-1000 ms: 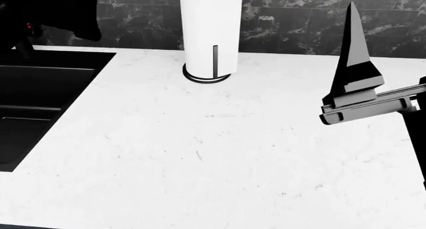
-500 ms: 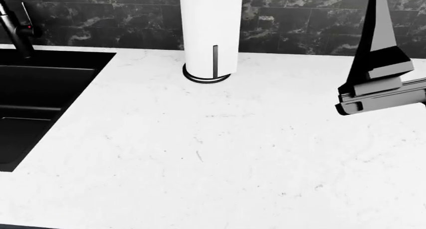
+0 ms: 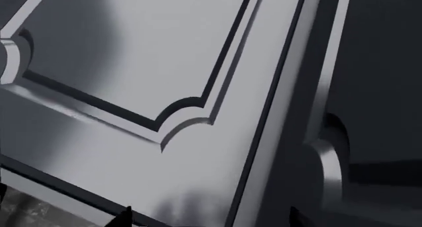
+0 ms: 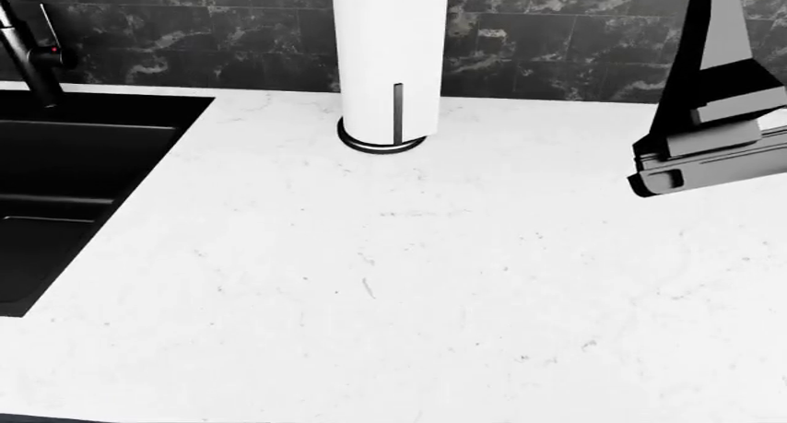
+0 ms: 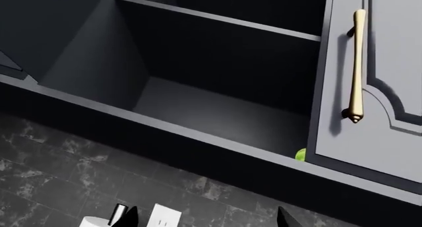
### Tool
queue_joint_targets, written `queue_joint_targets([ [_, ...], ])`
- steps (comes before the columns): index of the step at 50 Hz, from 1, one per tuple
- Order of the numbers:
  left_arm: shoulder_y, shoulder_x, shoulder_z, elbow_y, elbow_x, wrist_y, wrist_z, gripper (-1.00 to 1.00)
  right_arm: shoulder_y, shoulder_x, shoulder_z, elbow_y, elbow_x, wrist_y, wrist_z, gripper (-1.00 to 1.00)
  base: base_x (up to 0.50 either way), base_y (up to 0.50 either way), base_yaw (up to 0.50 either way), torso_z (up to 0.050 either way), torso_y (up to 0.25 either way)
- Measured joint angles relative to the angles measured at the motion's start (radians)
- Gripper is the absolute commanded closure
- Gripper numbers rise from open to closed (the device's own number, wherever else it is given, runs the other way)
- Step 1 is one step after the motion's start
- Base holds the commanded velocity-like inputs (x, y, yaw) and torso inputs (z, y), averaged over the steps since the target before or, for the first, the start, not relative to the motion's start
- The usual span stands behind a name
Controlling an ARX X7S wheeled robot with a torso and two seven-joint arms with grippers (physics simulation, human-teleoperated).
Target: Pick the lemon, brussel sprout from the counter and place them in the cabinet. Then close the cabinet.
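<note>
A black sink (image 4: 62, 193) fills the left of the head view beside the counter (image 4: 393, 294), a broad white marble-look slab with faint grey veins, bare of fruit. A white paper-towel roll (image 4: 390, 64) stands at its top centre. The right gripper (image 4: 713, 91) rises at the right edge, jaw state impossible to tell. In the right wrist view an open cabinet (image 5: 218, 118) shows dark shelves; a pale green sliver, seemingly the brussel sprout (image 5: 301, 155), peeks from behind a grey door (image 5: 376, 88) with a brass handle (image 5: 356, 64). The left gripper's state cannot be told
</note>
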Motion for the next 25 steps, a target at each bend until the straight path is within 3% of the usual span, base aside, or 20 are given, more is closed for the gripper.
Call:
queue_joint_targets([
  [12,-0.171,0.049,0.109,-0.254,0.139,0.133,0.154,-1.0,0.037,-0.001,-0.012,0.002,0.015,0.011,0.007,-1.0,0.0,0.0,0.0,0.0,0.0],
  [25,-0.328,0.075,0.274,-0.49,0.257,0.171,0.361,-1.0,0.044,0.001,-0.014,0.006,0.018,0.007,0.01,-1.0,0.0,0.0,0.0,0.001,-0.001],
])
